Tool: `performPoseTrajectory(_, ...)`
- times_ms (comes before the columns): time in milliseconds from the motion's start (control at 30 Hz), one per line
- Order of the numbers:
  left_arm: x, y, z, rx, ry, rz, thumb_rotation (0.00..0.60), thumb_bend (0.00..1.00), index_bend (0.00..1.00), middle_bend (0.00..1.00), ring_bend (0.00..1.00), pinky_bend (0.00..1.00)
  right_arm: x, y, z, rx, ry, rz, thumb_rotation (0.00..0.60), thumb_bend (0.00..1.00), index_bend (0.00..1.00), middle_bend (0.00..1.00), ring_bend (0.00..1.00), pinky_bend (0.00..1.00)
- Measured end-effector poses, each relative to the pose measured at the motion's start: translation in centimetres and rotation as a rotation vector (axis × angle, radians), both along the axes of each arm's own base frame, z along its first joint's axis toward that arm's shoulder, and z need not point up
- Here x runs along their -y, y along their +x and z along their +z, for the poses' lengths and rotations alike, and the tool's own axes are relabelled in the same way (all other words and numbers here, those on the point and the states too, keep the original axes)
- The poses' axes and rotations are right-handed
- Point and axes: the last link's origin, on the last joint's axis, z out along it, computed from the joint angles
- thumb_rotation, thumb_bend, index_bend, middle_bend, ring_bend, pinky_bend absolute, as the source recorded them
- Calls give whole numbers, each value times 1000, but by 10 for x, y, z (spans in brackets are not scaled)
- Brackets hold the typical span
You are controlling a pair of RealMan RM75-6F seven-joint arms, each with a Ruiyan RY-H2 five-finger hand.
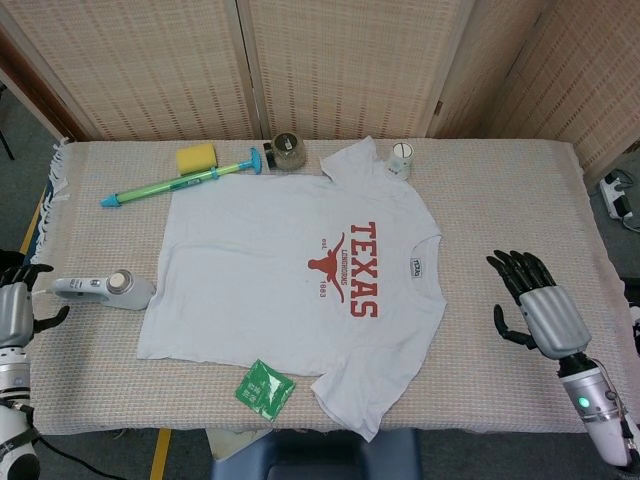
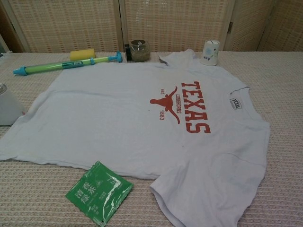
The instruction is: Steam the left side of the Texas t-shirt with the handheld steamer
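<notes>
The white Texas t-shirt [image 1: 290, 270] [image 2: 137, 123] lies flat on the table, its red print reading sideways. The white handheld steamer [image 1: 105, 288] lies on its side just left of the shirt's left edge; only its head [image 2: 7, 105] shows at the chest view's left border. My left hand [image 1: 15, 305] is at the far left edge of the head view, off the steamer, fingers apart, holding nothing. My right hand [image 1: 535, 305] hovers right of the shirt, fingers spread and empty. Neither hand appears in the chest view.
A green packet [image 1: 265, 388] [image 2: 99, 191] lies by the shirt's near hem. Along the back sit a green water squirter [image 1: 180, 181], a yellow sponge [image 1: 196, 157], a small jar [image 1: 288, 151] and a white cup [image 1: 400, 159]. A wicker screen stands behind.
</notes>
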Motion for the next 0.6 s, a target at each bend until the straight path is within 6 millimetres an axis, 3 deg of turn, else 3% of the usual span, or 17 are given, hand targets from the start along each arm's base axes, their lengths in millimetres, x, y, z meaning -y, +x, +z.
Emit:
performPoseTrajectory(200,34,6,4,30,-37,-4,600,246,323,289,193,196,-23,-12,0,31,-54,-44,400,554,0,52,0,10)
performPoseTrajectory(400,68,12,7,36,-34,-4,600,243,321,288,192,190,-45,-23,2,20,-105,-109,399,537,0,52,0,9)
performPoseTrajectory(600,89,20,4,65,-44,-9,600,242,319,294,185,179,-59,-30,5,22,-138,-156,398,493,0,52,0,9)
